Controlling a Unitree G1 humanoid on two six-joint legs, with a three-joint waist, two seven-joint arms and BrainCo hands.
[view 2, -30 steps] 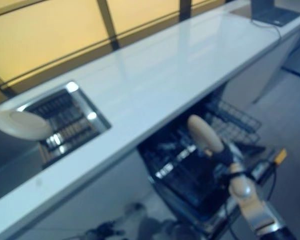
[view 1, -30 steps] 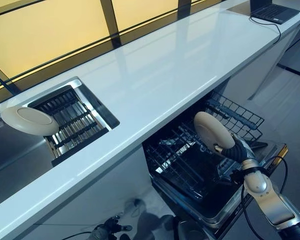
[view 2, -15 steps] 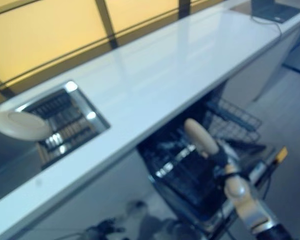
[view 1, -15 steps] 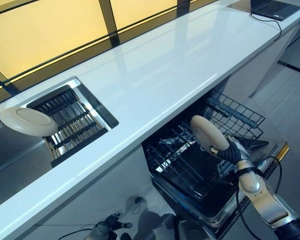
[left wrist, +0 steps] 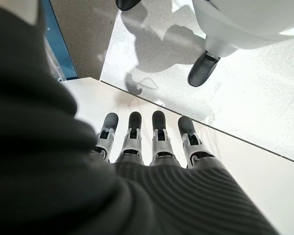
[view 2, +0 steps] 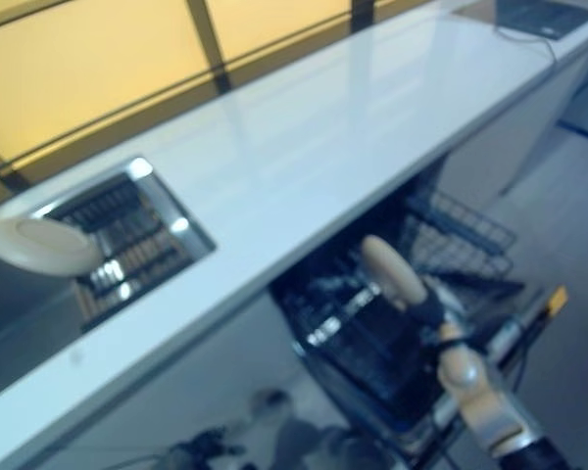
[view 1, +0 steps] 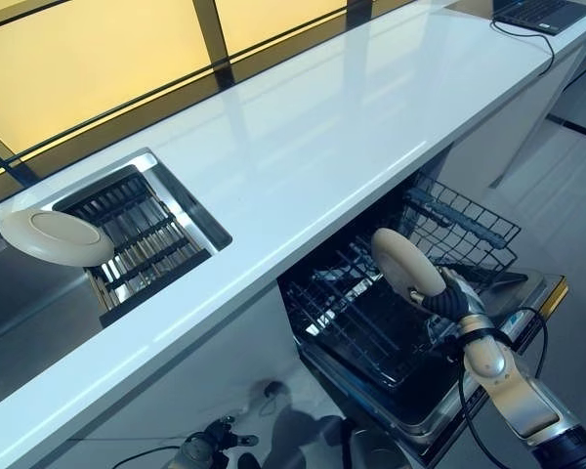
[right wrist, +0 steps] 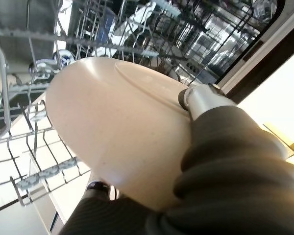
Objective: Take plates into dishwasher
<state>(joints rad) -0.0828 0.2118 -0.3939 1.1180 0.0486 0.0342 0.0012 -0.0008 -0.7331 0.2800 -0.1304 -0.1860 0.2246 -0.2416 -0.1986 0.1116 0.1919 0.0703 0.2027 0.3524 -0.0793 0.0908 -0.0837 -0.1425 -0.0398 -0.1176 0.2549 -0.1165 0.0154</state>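
Right wrist view: right robot hand (view 1: 445, 301) grips beige plate (view 1: 407, 262) over dishwasher rack (view 1: 371, 322); no legible writing.

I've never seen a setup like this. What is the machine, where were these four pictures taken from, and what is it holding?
It is a humanoid robot loading a dishwasher. Two pictures come from cameras on its head, looking down at a white counter. The other two come from cameras on its wrists. Its right hand grips a beige plate over the pulled-out dishwasher rack. A second plate rests at the drying rack set into the counter. The left hand hangs idle, fingers straight, holding nothing.
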